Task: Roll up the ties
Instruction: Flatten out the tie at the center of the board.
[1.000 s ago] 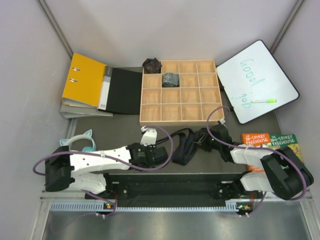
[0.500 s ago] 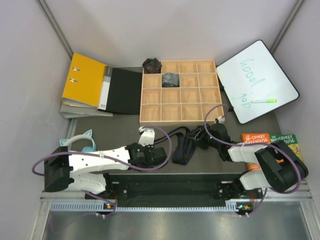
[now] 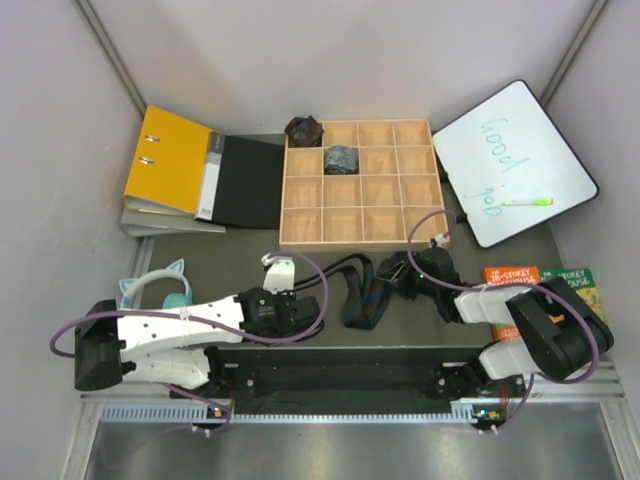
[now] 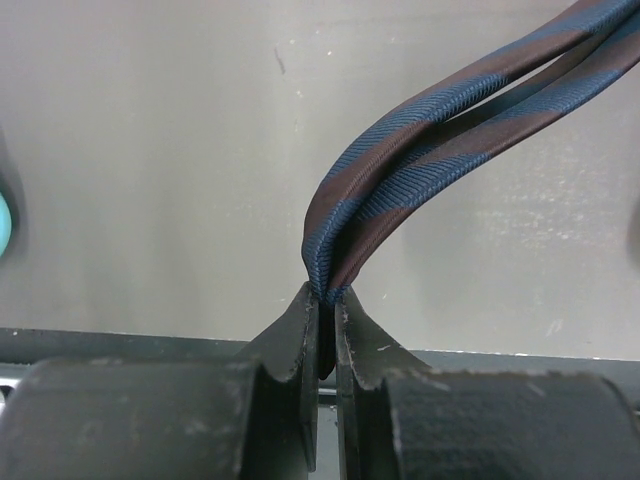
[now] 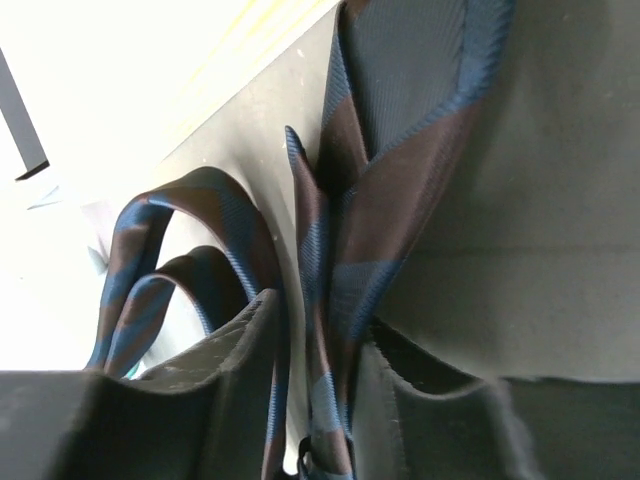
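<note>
So the left hand (image 4: 323, 295), pinched shut on the tie (image 4: 420, 150), has backed away, drawing it straighter across the tabletop (image 3: 250, 255), handy for rolling. The right hand (image 5: 320, 315) sits half-closed round the other end; can't tell if it grips. Count: one loose tie, two rolled ties (image 3: 340, 158) (image 3: 303, 128) at the tray (image 3: 360, 243).

A navy-and-maroon striped tie (image 3: 362, 296) lies unrolled in loose loops on the bench (image 3: 240, 255). A brownish-black rolled tie (image 3: 304, 129) and a greyish rolled tie (image 3: 340, 159) sit in diagonally adjoining compartments of the wooden tray (image 3: 358, 242).
</note>
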Controlling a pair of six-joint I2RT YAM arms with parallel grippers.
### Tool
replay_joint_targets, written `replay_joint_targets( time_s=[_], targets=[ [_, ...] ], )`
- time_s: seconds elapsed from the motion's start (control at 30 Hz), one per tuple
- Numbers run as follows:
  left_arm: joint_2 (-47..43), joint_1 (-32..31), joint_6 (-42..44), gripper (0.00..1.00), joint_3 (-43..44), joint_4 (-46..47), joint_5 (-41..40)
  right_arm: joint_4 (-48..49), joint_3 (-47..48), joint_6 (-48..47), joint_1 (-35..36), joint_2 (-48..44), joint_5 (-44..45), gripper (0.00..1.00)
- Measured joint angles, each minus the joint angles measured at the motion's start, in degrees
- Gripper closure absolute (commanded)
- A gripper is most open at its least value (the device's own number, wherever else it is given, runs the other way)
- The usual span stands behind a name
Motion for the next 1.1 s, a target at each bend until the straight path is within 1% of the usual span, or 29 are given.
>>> replay_joint_targets(
  time_s=[0.03,0.1,0.13,0.37,0.43,0.5,0.63,0.8,0.9,1.0,1.1],
  targets=[
    [0.0,0.0,0.0,1.00,-0.2,0.0,0.1,0.3,0.0,0.1,0.0,0.5,0.0,0.82],
    [0.0,0.0,0.0,1.00,-0.4,0.0,0.2,1.1,0.0,0.0,0.0,1.6,-0.1,0.92],
    [0.0,0.0,0.0,1.00,-0.4,0.1,0.2,1.5,0.0,0.1,0.0,2.2,-0.1,1.00],
    [1.0,0.0,0.9,1.00,-0.4,0.4,0.1,5.5,1.0,0.2,0.0,6.2,-2.1,1.00],
    [1.4,0.0,1.9,1.00,-0.1,0.5,0.0,4.6,1.1,0.0,-0.1,5.6,-2.3,1.00],
    [1.7,0.0,2.8,1.00,0.7,0.4,-0.2,1.6,1.1,-0.2,-0.8,3.5,-2.4,1.00],
    [2.1,0.0,5.3,1.00,4.0,0.0,-1.8,-7.6,0.6,-1.6,-4.6,-7.8,-2.4,1.00],
    [3.4,0.0,9.4,1.00,7.5,0.0,-4.0,-20.3,0.9,-5.7,-13.9,-28.9,-1.2,1.00],
    [4.1,0.0,12.6,1.00,9.1,0.2,-5.3,-26.7,1.4,-8.7,-19.1,-38.3,0.1,1.00],
    [4.1,0.0,17.1,1.00,10.8,0.9,-6.7,-31.0,1.4,-11.0,-25.1,-45.7,0.8,1.00],
    [3.2,-0.3,23.5,1.00,12.8,3.1,-7.4,-32.3,0.7,-12.1,-30.5,-50.4,0.3,1.00]
  ],
)
